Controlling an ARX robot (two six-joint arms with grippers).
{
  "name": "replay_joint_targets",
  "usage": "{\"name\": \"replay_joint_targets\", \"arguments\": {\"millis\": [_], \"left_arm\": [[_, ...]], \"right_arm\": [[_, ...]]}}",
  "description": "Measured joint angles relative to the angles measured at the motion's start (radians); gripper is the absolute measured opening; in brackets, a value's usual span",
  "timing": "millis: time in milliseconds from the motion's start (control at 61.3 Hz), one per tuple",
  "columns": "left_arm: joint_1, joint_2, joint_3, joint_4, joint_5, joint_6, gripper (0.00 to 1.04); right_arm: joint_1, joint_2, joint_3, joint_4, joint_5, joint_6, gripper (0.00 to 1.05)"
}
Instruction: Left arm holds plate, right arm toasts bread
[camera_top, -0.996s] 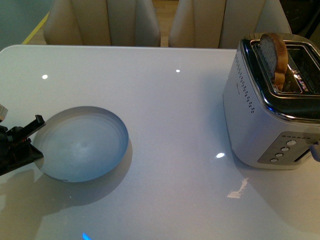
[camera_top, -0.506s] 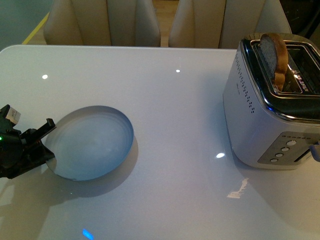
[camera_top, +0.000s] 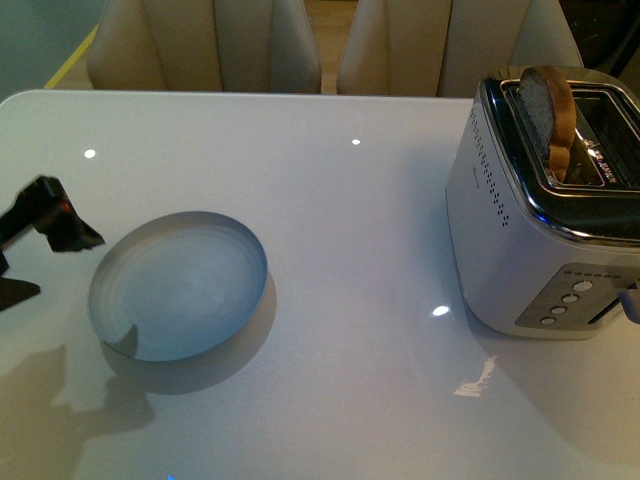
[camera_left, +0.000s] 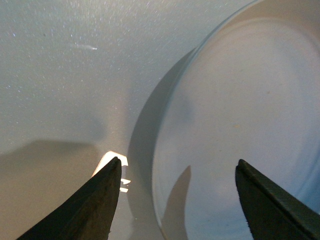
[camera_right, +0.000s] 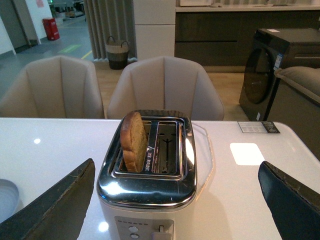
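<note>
The pale blue-grey plate (camera_top: 180, 285) lies flat on the white table, left of centre. My left gripper (camera_top: 65, 265) hovers open just off the plate's left rim and touches nothing. In the left wrist view the plate (camera_left: 240, 100) fills the right side, and its rim runs between the spread tips of the left gripper (camera_left: 178, 162). The bread (camera_top: 552, 115) stands upright in the left slot of the silver toaster (camera_top: 520, 240) at the right. In the right wrist view my right gripper (camera_right: 176, 165) is wide open in front of the toaster (camera_right: 150, 192), and the bread (camera_right: 132, 140) sticks up from the slot.
Two beige chairs (camera_top: 300, 45) stand behind the table's far edge. The toaster's second slot (camera_right: 167, 147) is empty, and its lever (camera_right: 160, 231) and buttons face the right wrist camera. A dark appliance (camera_right: 280, 70) stands beyond the table.
The plate slid a little to the right with the left gripper at its rim. The left gripper has since opened wide, lifted and drawn back from the plate. Toaster and bread are unchanged.
</note>
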Motion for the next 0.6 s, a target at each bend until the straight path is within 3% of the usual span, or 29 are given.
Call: {"name": "replay_joint_targets", "arguments": {"millis": [359,555,571,604], "left_arm": [[0.01,-0.488,-0.097,-0.095,-0.025,-0.006,0.97],[0.006,-0.525,-0.1,-0.097,-0.026,-0.014,0.97],[0.005,-0.523,-0.101,-0.093,-0.029,-0.014,0.97],[-0.005,-0.501,-0.148,0.069,-0.094,0.051,0.92]], "right_arm": [[0.0,0.0,0.0,0.0,0.0,0.0,0.96],[0.0,0.0,0.0,0.0,0.0,0.0,0.96],[0.0,0.0,0.0,0.0,0.0,0.0,0.96],[0.0,0.0,0.0,0.0,0.0,0.0,0.96]]}}
